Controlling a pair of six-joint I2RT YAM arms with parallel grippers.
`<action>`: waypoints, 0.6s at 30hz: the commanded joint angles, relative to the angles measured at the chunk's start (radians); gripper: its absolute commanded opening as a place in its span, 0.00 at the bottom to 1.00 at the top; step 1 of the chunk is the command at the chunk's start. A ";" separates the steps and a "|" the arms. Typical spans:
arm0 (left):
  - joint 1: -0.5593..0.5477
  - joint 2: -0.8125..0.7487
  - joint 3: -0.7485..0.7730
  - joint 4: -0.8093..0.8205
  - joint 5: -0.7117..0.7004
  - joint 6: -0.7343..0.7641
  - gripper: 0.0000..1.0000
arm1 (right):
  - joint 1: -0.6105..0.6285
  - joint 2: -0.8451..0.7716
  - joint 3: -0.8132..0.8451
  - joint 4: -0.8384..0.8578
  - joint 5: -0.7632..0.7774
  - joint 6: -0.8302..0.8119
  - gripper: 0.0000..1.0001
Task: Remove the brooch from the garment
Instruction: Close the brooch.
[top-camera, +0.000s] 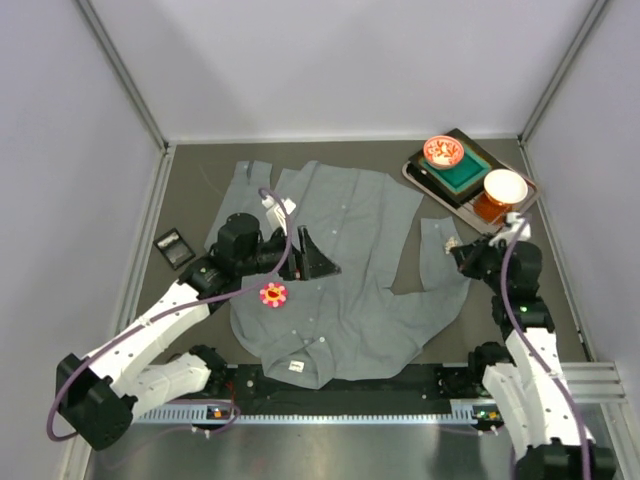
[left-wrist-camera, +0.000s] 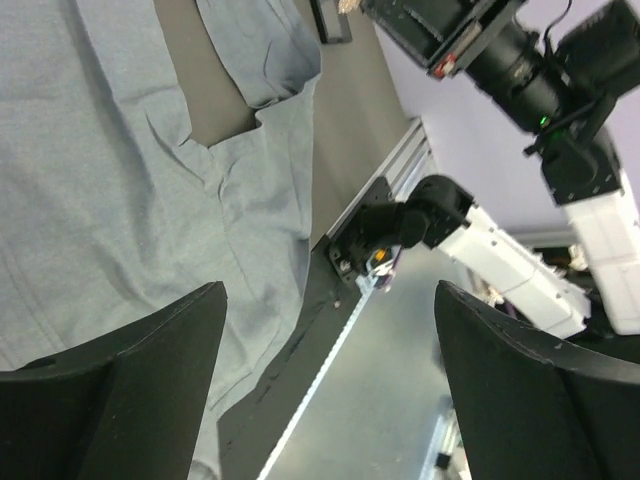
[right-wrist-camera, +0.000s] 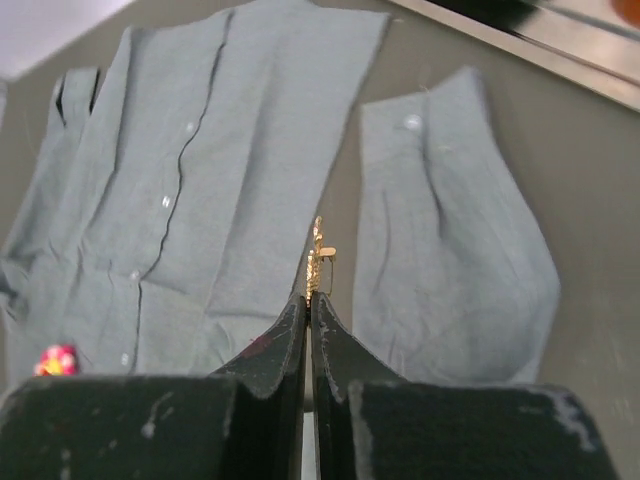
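1. Noted the garment (top-camera: 360, 300) spread flat on the table (top-camera: 195, 200), collar near, hem far, one sleeve lying to the right.
2. Found a small white label (top-camera: 298, 367) inside the collar, its print too small to read. Found no other brand or writing legible.
3. Found a flower brooch (top-camera: 273, 293), red, yellow and pink, lying on the shirt front left of centre. Could not tell whether pinned through the cloth or loose.
4. Found the left gripper (left-wrist-camera: 330, 288) just beyond it, above the shirt front, jaws wide apart and holding nothing.
5. Found the right gripper (right-wrist-camera: 308, 300) over the right sleeve near its cuff. Saw its jaws pressed together on a small gold piece (right-wrist-camera: 317, 255) standing out of the tips. Could not establish what that piece was.
6. Judged removal in hand and not complete, with the flower resting on the cloth. Judged the next move to call for setting the gold piece off the garment, then a fine pinch on the flower.
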 joint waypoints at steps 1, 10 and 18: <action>-0.001 0.021 0.064 -0.076 0.084 0.223 0.89 | -0.217 -0.034 0.001 -0.155 -0.229 0.186 0.00; -0.108 0.022 0.004 -0.040 0.053 0.311 0.90 | -0.498 0.072 0.053 -0.263 -0.160 0.206 0.00; -0.232 0.039 0.075 -0.141 -0.135 0.409 0.92 | -0.635 0.115 0.045 -0.231 -0.162 0.099 0.00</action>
